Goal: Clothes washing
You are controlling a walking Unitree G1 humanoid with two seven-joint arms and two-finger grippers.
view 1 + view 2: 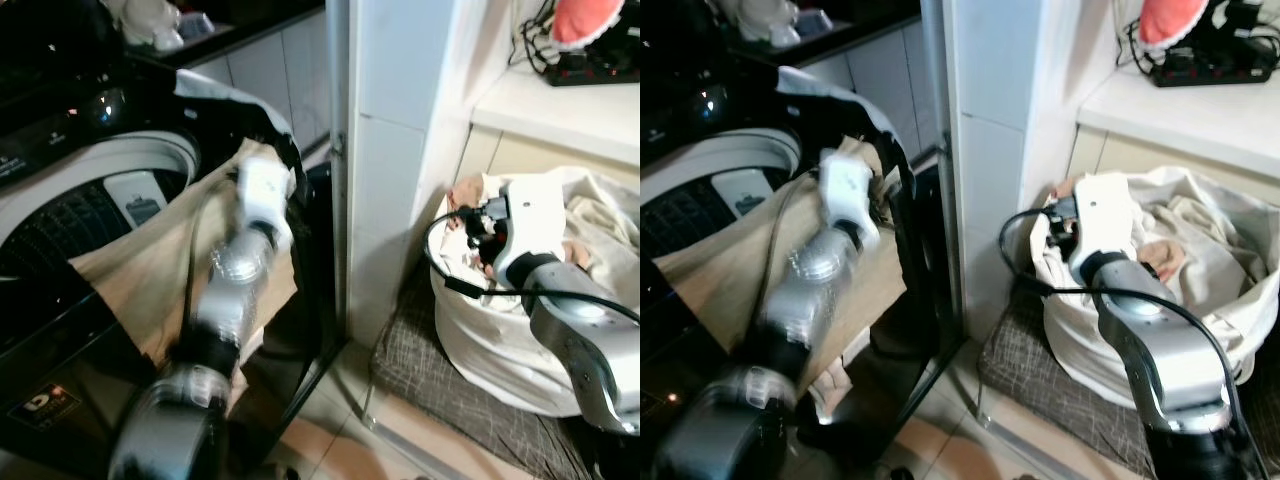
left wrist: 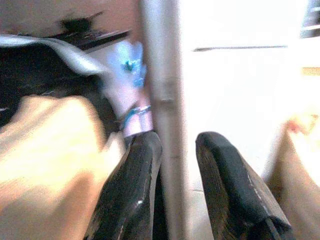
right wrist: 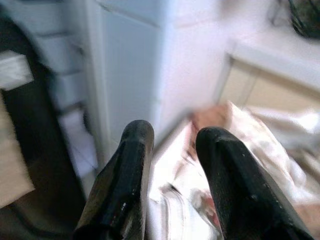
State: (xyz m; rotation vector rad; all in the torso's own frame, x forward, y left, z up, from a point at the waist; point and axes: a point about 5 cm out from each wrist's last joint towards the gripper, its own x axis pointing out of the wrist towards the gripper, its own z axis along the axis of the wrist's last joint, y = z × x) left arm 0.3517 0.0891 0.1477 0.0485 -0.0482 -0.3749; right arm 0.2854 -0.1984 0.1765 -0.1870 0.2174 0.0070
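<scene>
The left gripper point(image 2: 175, 165) is raised at the washing machine point(image 1: 70, 190), fingers parted with nothing between them, beside the tan cloth point(image 1: 140, 270) draped over the machine's rim. The right gripper point(image 3: 170, 170), likewise parted and empty, hangs over the white laundry bag point(image 1: 500, 350) of clothes point(image 1: 1200, 240) on the dark grey padded surface

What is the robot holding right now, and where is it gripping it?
Nothing. The left gripper and the right gripper are both open and empty.
</scene>
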